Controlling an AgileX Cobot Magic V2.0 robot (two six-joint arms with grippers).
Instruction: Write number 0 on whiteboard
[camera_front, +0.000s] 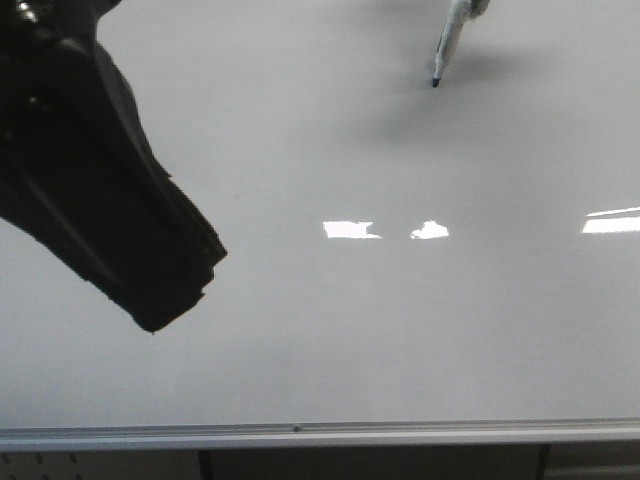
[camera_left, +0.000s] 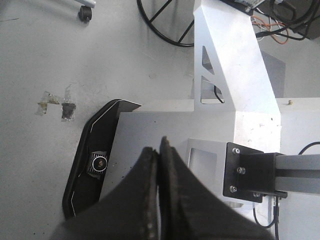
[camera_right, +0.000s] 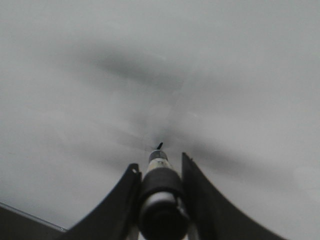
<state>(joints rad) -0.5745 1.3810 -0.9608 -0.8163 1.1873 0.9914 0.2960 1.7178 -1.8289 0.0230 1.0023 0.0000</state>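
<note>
Right fingers (camera_right: 159, 187): clamped a marker (camera_front: 447, 44), tip at the whiteboard (camera_front: 330, 340).
Left fingers (camera_left: 159, 165): pressed together, holding nothing, off the board.
Board: no stroke visible.

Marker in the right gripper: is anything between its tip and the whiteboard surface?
Nothing visible. The marker, clamped in the right gripper, points at bare whiteboard. The left gripper hangs off to the left, clear of it.

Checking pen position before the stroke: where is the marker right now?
In the front view the marker is at upper right, tip down by the whiteboard, held in the right pincer.
</note>
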